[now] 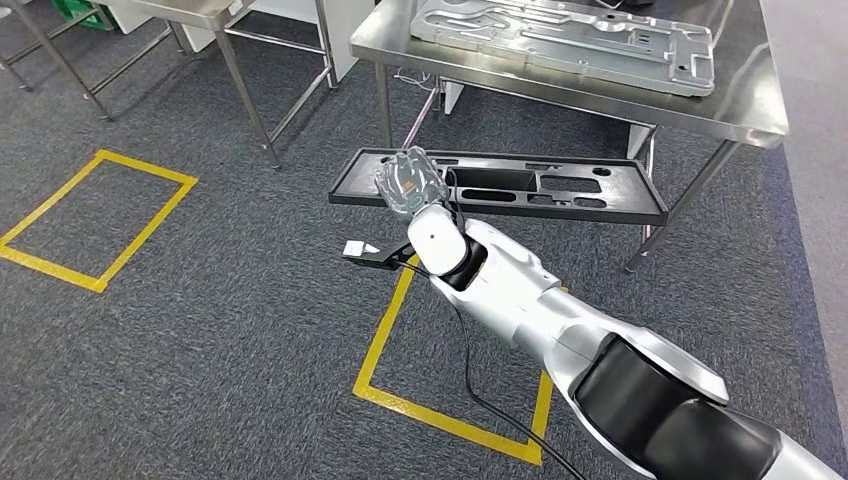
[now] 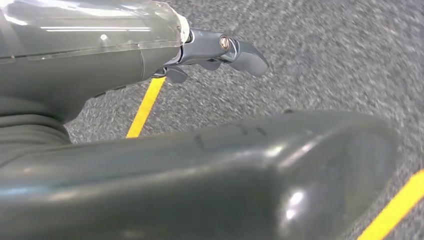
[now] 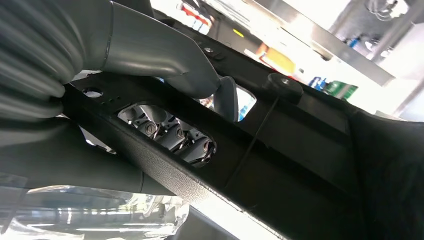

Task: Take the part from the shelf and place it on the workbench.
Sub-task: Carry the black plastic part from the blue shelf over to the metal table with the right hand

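Grey carpet (image 1: 220, 300) with yellow tape rectangles | steel workbench (image 1: 560, 75) carries a flat silver metal plate (image 1: 570, 40) | long black plastic panel part (image 1: 540, 190) is held in the air just before the workbench | our right hand (image 1: 410, 183) grasps its end, fingers (image 3: 175, 135) through a slot | our left hand (image 2: 220, 50) hangs over carpet, fingers loose, grasping nothing.

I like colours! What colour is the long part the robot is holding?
The part in the right hand is black, clearest in the head view.
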You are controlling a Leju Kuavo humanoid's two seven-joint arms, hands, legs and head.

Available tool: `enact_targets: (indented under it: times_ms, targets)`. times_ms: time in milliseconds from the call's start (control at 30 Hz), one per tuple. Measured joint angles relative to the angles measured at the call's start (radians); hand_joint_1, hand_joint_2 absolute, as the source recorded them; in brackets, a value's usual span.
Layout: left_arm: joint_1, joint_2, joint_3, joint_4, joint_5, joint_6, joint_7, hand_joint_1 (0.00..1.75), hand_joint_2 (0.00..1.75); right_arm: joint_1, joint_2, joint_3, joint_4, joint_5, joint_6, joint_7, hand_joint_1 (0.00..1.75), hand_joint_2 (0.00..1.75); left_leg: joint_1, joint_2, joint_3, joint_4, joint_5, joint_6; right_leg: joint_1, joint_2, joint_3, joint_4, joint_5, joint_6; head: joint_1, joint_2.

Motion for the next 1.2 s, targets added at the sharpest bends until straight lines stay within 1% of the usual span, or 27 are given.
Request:
enact_targets:
  times_ms: [67,100,133,167,200,233,267,333,400,433,467,533,600,667,700,733,767,833,867,900,967,1000,1033,1067,1133,1167,1200]
  targets:
    - [0.001,0.001,0.000,0.000,-0.002,0.000,-0.003,0.00,0.00,-0.001,0.006,0.000,0.004,0.000,-0.010,-0.006,1.75,1.75,0.004,-0.048,-0.037,0.085,-0.049,-0.007,-0.005,0.022,0.005,-0.005,0.002,-0.011,0.000,0.000]
    - [0.002,0.001,0.001,0.000,-0.002,0.001,-0.004,0.00,0.00,-0.001,0.010,0.000,0.007,0.000,-0.014,-0.010,1.75,1.75,0.005,-0.069,-0.072,0.156,-0.080,-0.008,-0.005,0.034,0.005,-0.005,0.002,-0.015,0.000,0.000]
    - [0.003,0.001,0.001,0.000,-0.002,0.002,-0.005,0.00,0.00,-0.001,0.015,0.000,0.010,0.000,-0.017,-0.014,1.75,1.75,0.005,-0.078,-0.108,0.225,-0.103,-0.010,-0.004,0.047,0.006,-0.004,0.001,-0.017,0.000,0.000]
    - [0.004,0.002,0.002,0.000,-0.002,0.003,-0.006,0.00,0.00,0.000,0.020,0.000,0.014,0.000,-0.018,-0.019,1.75,1.75,0.005,-0.082,-0.135,0.271,-0.111,-0.011,-0.003,0.062,0.006,-0.002,0.000,-0.018,0.000,0.000]
    - [0.005,0.002,0.003,0.000,-0.002,0.004,-0.007,0.00,0.00,0.001,0.023,0.000,0.018,0.000,-0.019,-0.022,1.75,1.75,0.005,-0.085,-0.146,0.280,-0.096,-0.010,-0.002,0.077,0.007,0.000,-0.001,-0.018,0.000,0.000]
    - [0.005,0.003,0.005,0.000,-0.003,0.005,-0.007,0.00,0.00,0.001,0.026,0.000,0.022,0.000,-0.020,-0.025,1.75,1.75,0.005,-0.088,-0.138,0.247,-0.063,-0.009,-0.002,0.092,0.009,0.003,-0.003,-0.017,0.000,0.000]
    - [0.005,0.004,0.006,0.000,-0.003,0.006,-0.008,0.00,0.00,-0.001,0.030,0.000,0.026,0.000,-0.021,-0.026,1.75,1.75,0.005,-0.097,-0.115,0.183,-0.019,-0.006,-0.003,0.106,0.009,0.007,-0.006,-0.015,0.000,0.000]
    - [0.005,0.005,0.007,0.000,-0.004,0.007,-0.008,0.00,0.00,-0.006,0.039,0.000,0.034,0.000,-0.021,-0.028,1.75,1.75,0.008,-0.135,-0.065,0.059,0.032,0.002,-0.003,0.131,0.006,0.015,-0.011,-0.009,0.000,0.000]
    - [0.005,0.006,0.008,0.000,-0.006,0.008,-0.008,0.00,0.00,-0.011,0.047,0.000,0.040,0.000,-0.021,-0.031,1.75,1.75,0.007,-0.155,-0.043,0.011,0.034,0.010,-0.006,0.153,-0.001,0.018,-0.011,0.002,0.000,0.000]
    - [0.004,0.007,0.008,0.000,-0.006,0.009,-0.008,0.00,0.00,-0.012,0.049,0.000,0.043,0.000,-0.021,-0.033,1.75,1.75,0.007,-0.147,-0.038,0.004,0.033,0.014,-0.007,0.164,-0.002,0.017,-0.010,0.009,0.000,0.000]
    - [0.003,0.006,0.008,0.000,-0.007,0.009,-0.007,0.00,0.00,-0.014,0.050,0.000,0.045,0.000,-0.021,-0.034,1.75,1.75,0.009,-0.138,-0.034,0.001,0.035,0.020,-0.007,0.164,-0.003,0.016,-0.011,0.015,0.000,0.000]
    - [0.001,0.005,0.008,0.000,-0.007,0.010,-0.006,0.00,0.00,-0.021,0.052,0.000,0.050,0.000,-0.021,-0.034,1.75,1.75,0.013,-0.118,-0.027,-0.009,0.037,0.032,-0.002,0.121,-0.017,0.049,-0.033,0.024,0.000,0.000]
    - [0.002,0.005,0.008,0.000,-0.008,0.011,-0.004,0.00,0.00,-0.028,0.060,0.000,0.054,0.000,-0.021,-0.036,1.75,1.75,0.012,-0.096,-0.022,-0.013,0.035,0.040,-0.001,0.059,-0.076,0.162,-0.087,0.031,0.000,0.000]
    - [0.004,0.005,0.008,0.000,-0.008,0.014,-0.002,0.00,0.00,-0.030,0.069,0.000,0.061,0.000,-0.021,-0.040,1.75,1.75,0.011,-0.072,-0.016,-0.012,0.028,0.041,-0.007,0.040,-0.144,0.280,-0.120,0.037,0.000,0.000]
    - [0.004,0.005,0.008,0.000,-0.008,0.016,-0.002,0.00,0.00,-0.029,0.072,0.000,0.065,0.000,-0.021,-0.042,1.75,1.75,0.011,-0.060,-0.011,-0.012,0.023,0.040,-0.010,0.036,-0.157,0.296,-0.111,0.039,0.000,0.000]
    - [0.004,0.004,0.008,0.000,-0.007,0.017,-0.002,0.00,0.00,-0.029,0.076,0.000,0.070,0.000,-0.022,-0.044,1.75,1.75,0.011,-0.050,-0.003,-0.012,0.018,0.038,-0.013,0.031,-0.148,0.269,-0.081,0.040,0.000,0.000]
    - [0.004,0.004,0.009,0.000,-0.006,0.019,-0.002,0.00,0.00,-0.030,0.080,0.000,0.075,0.000,-0.023,-0.045,1.75,1.75,0.011,-0.039,0.007,-0.012,0.010,0.035,-0.013,0.020,-0.119,0.205,-0.038,0.038,0.001,0.000]
    - [0.004,0.003,0.010,0.000,-0.005,0.020,-0.001,0.00,0.00,-0.034,0.091,0.000,0.080,0.000,-0.027,-0.047,1.75,1.75,0.007,-0.019,0.025,-0.013,-0.005,0.025,-0.003,-0.027,-0.055,0.069,0.019,0.030,0.001,0.000]
    - [0.004,0.002,0.010,0.000,-0.004,0.021,-0.001,0.00,0.00,-0.036,0.099,0.000,0.082,0.000,-0.029,-0.048,1.75,1.75,0.004,-0.008,0.031,-0.014,-0.011,0.019,0.003,-0.045,-0.036,0.029,0.029,0.023,0.001,0.000]
    - [0.003,0.002,0.012,0.000,-0.003,0.022,-0.001,0.00,0.00,-0.037,0.105,0.000,0.084,0.000,-0.031,-0.051,1.75,1.75,0.001,0.003,0.035,-0.017,-0.016,0.014,0.010,-0.052,-0.031,0.015,0.023,0.016,0.000,0.000]
    - [0.000,0.002,0.013,0.000,-0.002,0.023,0.000,0.00,0.00,-0.036,0.115,0.000,0.086,0.000,-0.034,-0.055,1.75,1.75,-0.002,0.026,0.045,-0.023,-0.025,0.004,0.010,-0.029,-0.029,0.010,0.019,0.004,0.000,0.000]
    - [-0.001,0.002,0.014,0.000,-0.002,0.023,-0.001,0.00,0.00,-0.036,0.117,0.000,0.088,0.000,-0.034,-0.057,1.75,1.75,-0.001,0.022,0.049,-0.019,-0.033,-0.001,0.007,-0.016,-0.024,0.007,0.017,-0.002,0.000,0.000]
    - [-0.002,0.002,0.015,0.000,-0.002,0.024,-0.001,0.00,0.00,-0.037,0.122,0.000,0.089,0.000,-0.035,-0.058,1.75,1.75,0.001,0.004,0.044,0.003,-0.048,-0.005,0.004,-0.003,-0.019,0.003,0.015,-0.009,0.000,0.000]
    - [-0.001,0.002,0.015,0.000,-0.002,0.024,-0.001,0.00,0.00,-0.037,0.128,0.000,0.090,0.000,-0.035,-0.059,1.75,1.75,0.004,-0.023,0.026,0.047,-0.071,-0.007,-0.001,0.009,-0.013,-0.001,0.014,-0.015,0.000,0.000]
    - [0.002,0.002,0.017,0.000,-0.001,0.024,-0.001,0.00,0.00,-0.036,0.141,0.001,0.092,0.000,-0.036,-0.061,1.75,1.75,0.006,-0.072,-0.047,0.186,-0.124,-0.010,-0.002,0.036,-0.005,-0.001,0.009,-0.023,0.000,0.000]
    - [0.003,0.002,0.017,0.000,-0.001,0.025,0.000,0.00,0.00,-0.034,0.147,0.001,0.093,0.000,-0.036,-0.063,1.75,1.75,0.006,-0.080,-0.088,0.247,-0.137,-0.012,-0.002,0.053,-0.001,-0.001,0.005,-0.024,0.000,0.000]
    - [0.005,0.002,0.017,0.000,-0.001,0.025,0.000,0.00,0.00,-0.032,0.150,0.002,0.093,0.000,-0.036,-0.064,1.75,1.75,0.006,-0.083,-0.117,0.279,-0.131,-0.012,-0.002,0.069,0.005,-0.001,0.001,-0.024,0.000,0.000]
